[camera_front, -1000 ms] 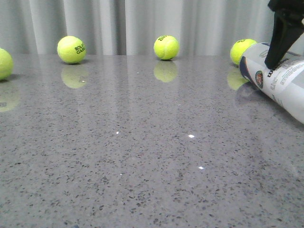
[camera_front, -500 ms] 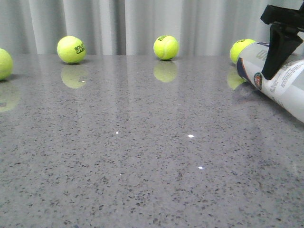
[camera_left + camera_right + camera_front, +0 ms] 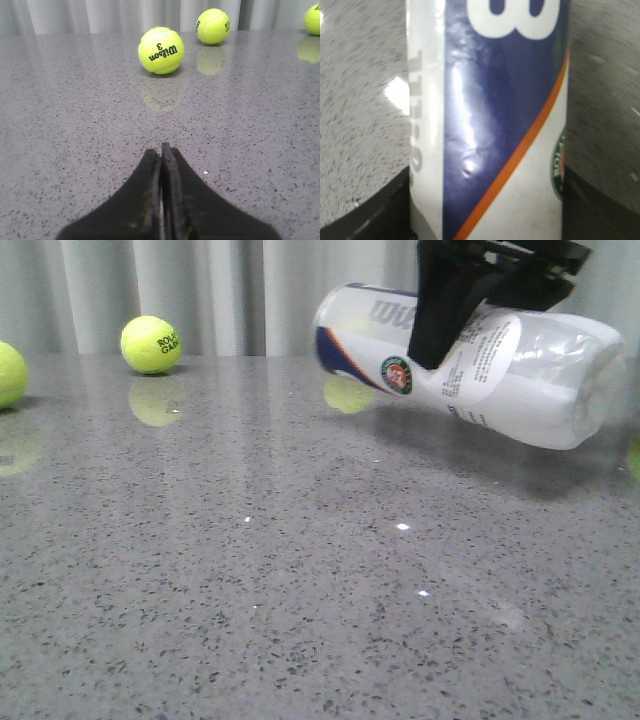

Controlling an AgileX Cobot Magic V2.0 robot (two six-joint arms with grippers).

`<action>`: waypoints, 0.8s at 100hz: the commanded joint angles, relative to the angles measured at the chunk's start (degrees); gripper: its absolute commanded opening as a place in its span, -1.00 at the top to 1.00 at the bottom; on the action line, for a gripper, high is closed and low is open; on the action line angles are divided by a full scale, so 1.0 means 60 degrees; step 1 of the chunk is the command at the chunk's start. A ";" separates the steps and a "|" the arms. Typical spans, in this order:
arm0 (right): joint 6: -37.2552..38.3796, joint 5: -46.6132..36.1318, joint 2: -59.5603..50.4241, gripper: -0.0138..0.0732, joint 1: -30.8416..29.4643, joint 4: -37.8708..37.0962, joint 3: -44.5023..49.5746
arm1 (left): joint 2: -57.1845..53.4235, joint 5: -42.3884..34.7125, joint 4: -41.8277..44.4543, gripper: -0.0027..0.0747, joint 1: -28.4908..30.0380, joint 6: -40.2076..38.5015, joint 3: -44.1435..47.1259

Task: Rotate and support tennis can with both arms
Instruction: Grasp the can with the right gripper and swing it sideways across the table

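The tennis can (image 3: 470,360) hangs in the air above the grey table, lying almost level, its navy end to the left and its clear end to the right. My right gripper (image 3: 440,325) is shut on the can near its middle, gripping from above. In the right wrist view the can (image 3: 490,125) fills the space between the dark fingers (image 3: 365,210), showing the navy panel and orange stripe. My left gripper (image 3: 161,150) is shut and empty, low over the table in the left wrist view; it does not show in the front view.
Tennis balls lie on the grey speckled table (image 3: 250,570): one at the back left (image 3: 150,344), one at the far left edge (image 3: 8,374), one partly hidden behind the can (image 3: 348,392). In the left wrist view a Wilson ball (image 3: 161,50) lies ahead, with others behind (image 3: 213,26).
My right gripper has lifted the can off the table and carried it left toward the middle, turning it more crosswise.
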 commanded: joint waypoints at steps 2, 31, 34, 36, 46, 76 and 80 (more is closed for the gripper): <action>-0.1257 0.0369 0.0060 0.28 0.0378 0.0120 -0.0814 | -0.0382 -0.0649 0.0000 0.99 0.0031 -0.0060 0.0468; -0.5400 0.0041 0.0522 0.28 0.1236 -0.0033 -0.1089 | -0.0382 -0.0649 0.0000 0.99 0.0031 -0.0060 0.0468; -0.5756 0.0041 0.0556 0.28 0.1265 -0.0033 -0.1089 | -0.0382 -0.0649 0.0000 0.99 0.0031 -0.0060 0.0468; -0.5991 0.0034 0.0586 0.28 0.1290 -0.0033 -0.1089 | -0.0382 -0.0649 0.0000 0.99 0.0031 -0.0060 0.0468; -0.6491 0.0034 0.0736 0.28 0.1307 -0.0033 -0.1089 | -0.0382 -0.0649 0.0000 0.99 0.0031 -0.0060 0.0468; -0.6491 -0.0052 0.1117 0.26 0.1307 -0.0085 -0.1080 | -0.0382 -0.0649 0.0000 0.99 0.0031 -0.0060 0.0468; -0.6491 -0.0060 0.1117 0.21 0.1307 -0.0085 -0.1080 | -0.0382 -0.0649 0.0000 0.99 0.0031 -0.0060 0.0468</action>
